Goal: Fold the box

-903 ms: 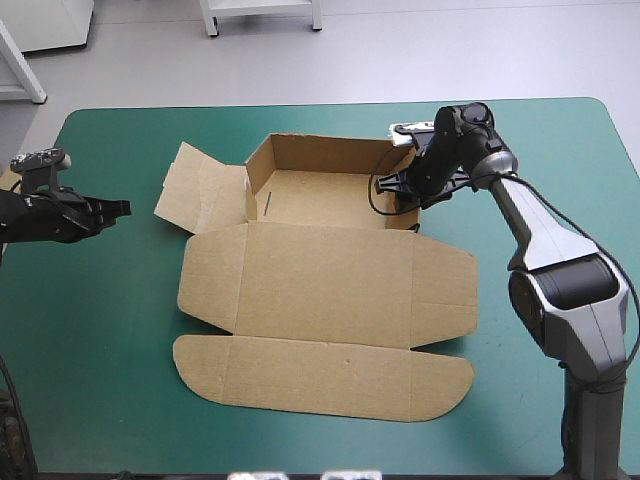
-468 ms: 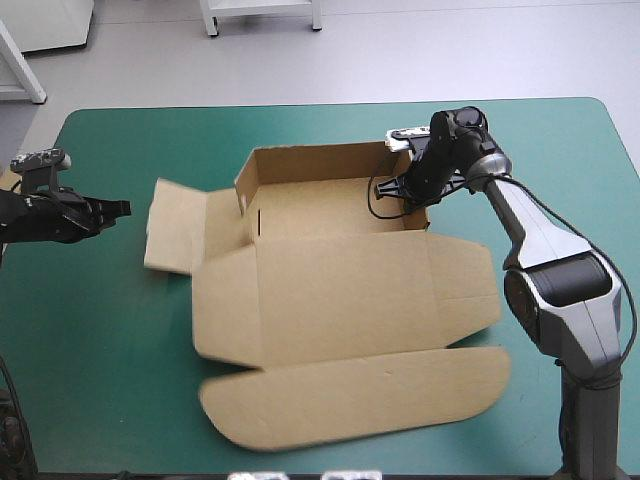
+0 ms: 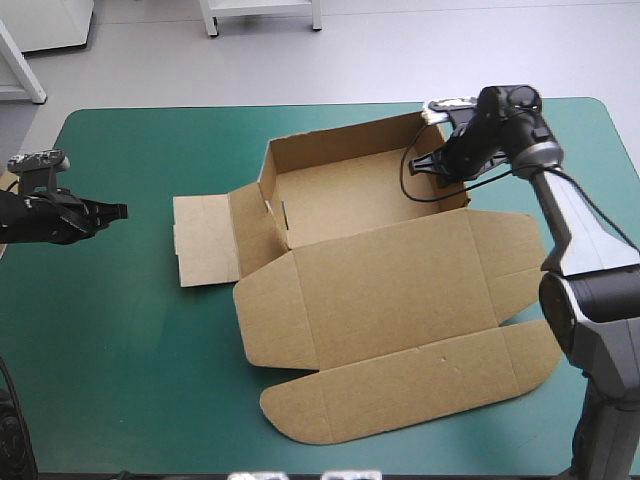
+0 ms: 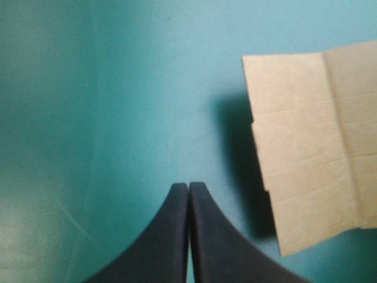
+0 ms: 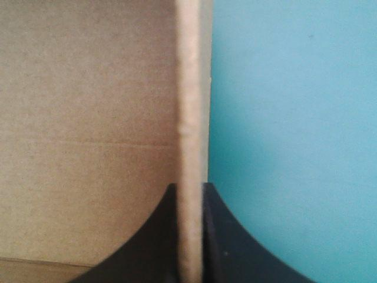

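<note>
- Right arm (image 3: pixel 570 222): silver-grey tubular links, black joint housings.
- Left arm (image 3: pixel 40 218): black casing.
- Left end effector (image 4: pixel 188 187), right end effector (image 5: pixel 189 187): broad black curved fingers, tapering to points.

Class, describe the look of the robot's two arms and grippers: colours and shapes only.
The right arm has silver-grey tapered links with black rounded joints; the visible part of the left arm is black. The left gripper and right gripper each have two broad black fingers, curved like fins.

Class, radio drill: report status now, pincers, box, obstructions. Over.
Right pincer shut on the box, at its right wall. Left pincer shut, empty, over teal-green cover. Box walls raised, lid flat. No obstruction seen.
</note>
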You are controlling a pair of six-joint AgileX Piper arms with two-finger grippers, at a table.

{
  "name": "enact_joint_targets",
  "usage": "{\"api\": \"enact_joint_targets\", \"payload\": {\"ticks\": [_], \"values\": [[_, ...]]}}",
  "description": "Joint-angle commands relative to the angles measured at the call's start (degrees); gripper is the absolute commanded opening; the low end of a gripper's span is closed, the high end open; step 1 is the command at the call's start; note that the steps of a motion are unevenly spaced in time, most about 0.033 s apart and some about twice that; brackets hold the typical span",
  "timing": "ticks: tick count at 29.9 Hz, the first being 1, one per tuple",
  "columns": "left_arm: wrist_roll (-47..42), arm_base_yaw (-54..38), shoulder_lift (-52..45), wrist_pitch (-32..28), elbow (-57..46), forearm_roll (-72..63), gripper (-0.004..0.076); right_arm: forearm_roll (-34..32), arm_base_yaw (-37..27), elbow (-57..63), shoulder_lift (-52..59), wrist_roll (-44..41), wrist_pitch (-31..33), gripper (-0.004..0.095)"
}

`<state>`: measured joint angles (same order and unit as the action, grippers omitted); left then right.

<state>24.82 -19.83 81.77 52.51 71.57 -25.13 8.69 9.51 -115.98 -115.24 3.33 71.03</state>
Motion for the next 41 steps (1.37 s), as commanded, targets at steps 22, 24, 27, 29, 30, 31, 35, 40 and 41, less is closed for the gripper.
{"api": "enact_joint_targets", "payload": {"ticks": [22, 24, 27, 29, 30, 31, 35, 40, 41], "values": [[13.2, -0.2, 8.4, 2.9, 2.1, -28.4, -0.0008, 31.5, -11.2, -1.7, 22.4, 10.6, 0.3, 0.0000], [15.5, -0.1, 8.5, 5.0, 2.1, -33.0, -0.0008, 32.9, -11.1, -1.7, 22.4, 10.6, 0.3, 0.0000], [18.6, -0.1, 8.6, 8.5, 2.1, -39.7, -0.0008, 32.9, -9.8, -1.6, 22.4, 10.6, 0.3, 0.0000], [20.7, -0.1, 8.6, 11.9, 2.1, -43.7, -0.0008, 32.3, -8.5, -1.6, 22.3, 10.6, 0.3, 0.0000], [21.3, -0.1, 8.6, 13.5, 2.1, -45.7, -0.0008, 32.1, -7.8, -1.6, 22.0, 10.6, 0.3, 0.0000], [21.5, 0.0, 8.6, 14.6, 2.1, -47.2, -0.0008, 31.9, -7.1, -1.5, 21.6, 10.6, 0.3, 0.0000], [22.6, 1.8, 8.5, 17.0, 2.1, -49.8, -0.0009, 31.8, -4.8, -1.4, 19.7, 10.6, 0.3, 0.0000], [22.7, 5.2, 8.4, 18.1, 2.1, -50.5, -0.0008, 30.7, -2.4, -1.4, 18.0, 10.2, -1.1, 0.0000], [22.7, 5.7, 8.4, 18.1, 2.1, -50.7, -0.0008, 30.2, -2.3, -1.4, 17.6, 10.1, -1.2, 0.0000]]}}
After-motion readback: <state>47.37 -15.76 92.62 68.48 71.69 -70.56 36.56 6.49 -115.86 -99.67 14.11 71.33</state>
